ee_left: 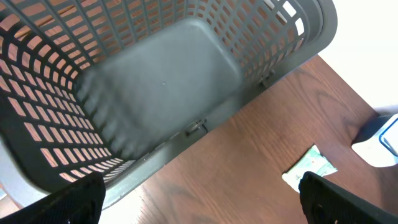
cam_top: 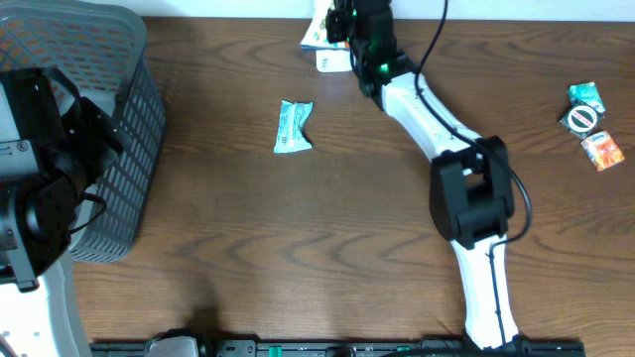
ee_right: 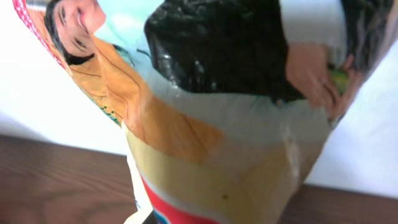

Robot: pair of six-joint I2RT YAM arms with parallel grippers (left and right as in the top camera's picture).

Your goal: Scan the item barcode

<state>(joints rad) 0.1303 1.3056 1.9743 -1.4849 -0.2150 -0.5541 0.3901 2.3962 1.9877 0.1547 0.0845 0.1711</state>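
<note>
Right fingers [cam_top: 347, 25] clamp the snack packet [ee_right: 205, 149] at the tabletop [cam_top: 298, 228] far edge; left fingers [ee_left: 74, 202] spread wide, empty, over the grey basket [ee_left: 56, 112].

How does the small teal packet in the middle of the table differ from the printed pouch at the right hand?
The teal packet lies free on the table; the printed pouch is gripped by the shut right hand at the far edge. The teal packet is nearly one colour; the printed pouch shows a face, orange, black and red. Both are soft wrapped goods.
</note>
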